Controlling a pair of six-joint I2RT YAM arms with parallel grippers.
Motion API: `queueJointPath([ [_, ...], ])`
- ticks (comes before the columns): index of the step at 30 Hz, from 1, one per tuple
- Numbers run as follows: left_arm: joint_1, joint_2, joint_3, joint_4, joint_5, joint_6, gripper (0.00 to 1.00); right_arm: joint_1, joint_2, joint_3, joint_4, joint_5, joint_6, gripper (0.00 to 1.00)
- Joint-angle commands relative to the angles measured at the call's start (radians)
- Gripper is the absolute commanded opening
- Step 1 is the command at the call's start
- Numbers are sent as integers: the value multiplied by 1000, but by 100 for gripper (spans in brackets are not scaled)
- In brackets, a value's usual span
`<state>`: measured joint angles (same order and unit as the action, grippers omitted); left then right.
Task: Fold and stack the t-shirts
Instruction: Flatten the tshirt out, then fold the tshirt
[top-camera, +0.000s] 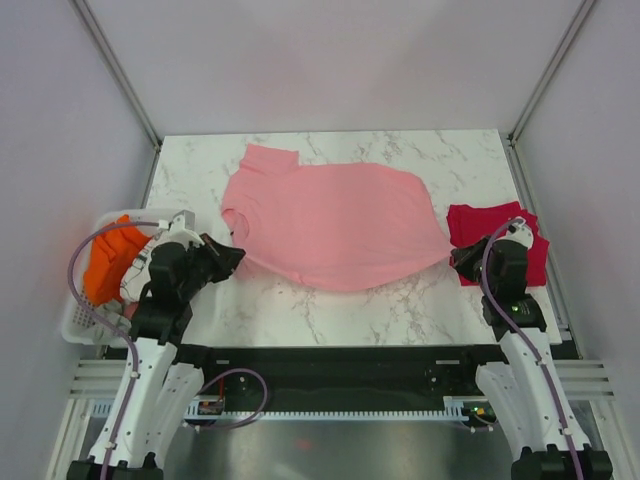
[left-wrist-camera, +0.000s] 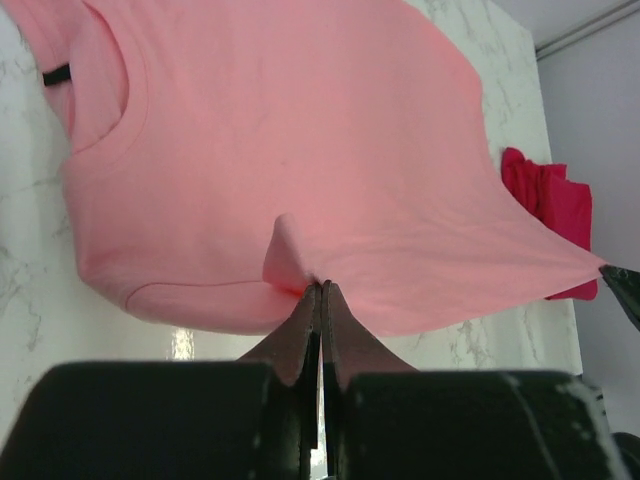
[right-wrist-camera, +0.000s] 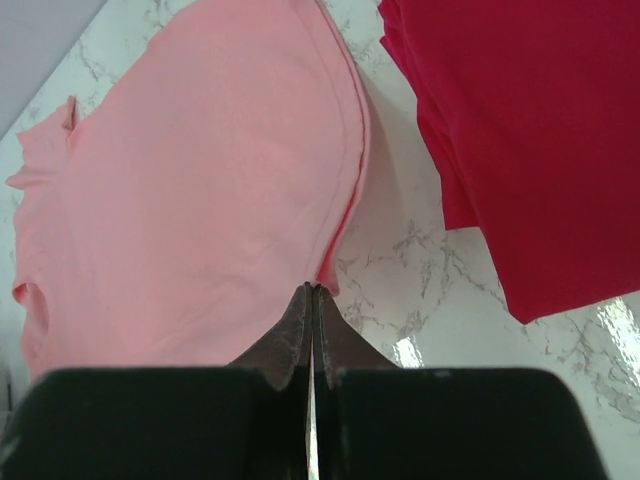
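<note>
A light pink t-shirt (top-camera: 330, 225) is lying spread across the middle of a white marble worktop (top-camera: 400, 300), with its collar pointing left and its hem pointing right. The left gripper (top-camera: 230, 258) is taking hold of it at the near-left side, close to a sleeve. In the left wrist view, its jaws are pressing fully together on a small raised pucker of pink cloth. The right gripper (top-camera: 460, 262) is holding the near-right corner at the hem, its jaws likewise clamping shut on the stitched edge, and the cloth is drawing out into a point toward it.

A crimson t-shirt (top-camera: 475, 222) is lying folded at the right edge of the worktop, just beside the pink one and partly under the right arm. A white basket (top-camera: 75, 325) holding orange cloth (top-camera: 105, 265) is sitting off the left side.

The pink shirt is looking light, thin and limp. It is likely to sag between the two holds and slide easily over the smooth marble, with little risk of damage. Hems and seams, where the cloth is doubled, are probably offering the firmest purchase, while a pinch on a single layer may slip.
</note>
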<state>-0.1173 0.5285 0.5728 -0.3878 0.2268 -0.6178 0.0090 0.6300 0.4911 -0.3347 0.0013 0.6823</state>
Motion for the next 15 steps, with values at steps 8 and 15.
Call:
queueJointPath([
  [8, -10, 248, 18, -14, 74, 16, 2, -3, 134, -26, 16, 9, -49, 0],
  [15, -12, 330, 116, -10, -41, 43, 2, -4, 355, 55, 128, 2, -38, 0],
])
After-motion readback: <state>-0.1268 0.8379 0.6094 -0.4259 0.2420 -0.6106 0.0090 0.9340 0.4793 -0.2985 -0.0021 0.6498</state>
